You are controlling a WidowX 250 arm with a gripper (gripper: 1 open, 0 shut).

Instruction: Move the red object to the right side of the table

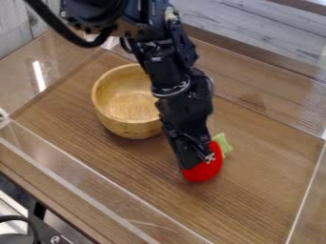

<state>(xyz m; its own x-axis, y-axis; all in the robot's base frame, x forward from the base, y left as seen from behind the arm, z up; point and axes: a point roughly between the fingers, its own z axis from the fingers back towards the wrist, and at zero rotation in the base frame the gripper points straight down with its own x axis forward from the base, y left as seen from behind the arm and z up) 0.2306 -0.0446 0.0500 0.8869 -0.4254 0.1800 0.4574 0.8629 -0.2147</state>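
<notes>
The red object [205,170], a small strawberry-shaped toy with a green leafy top, lies on the brown wood-grain table [261,205] just right of the wooden bowl. My black gripper [195,154] comes down on it from above, its fingers shut on the toy's upper left side. The finger tips cover part of the red body, and the green leaves poke out to the right of the gripper.
A round light wooden bowl [128,100] stands left of the gripper, close to the arm. Clear acrylic panels [306,200] border the table on all sides. Bare tabletop stretches to the right and front of the toy.
</notes>
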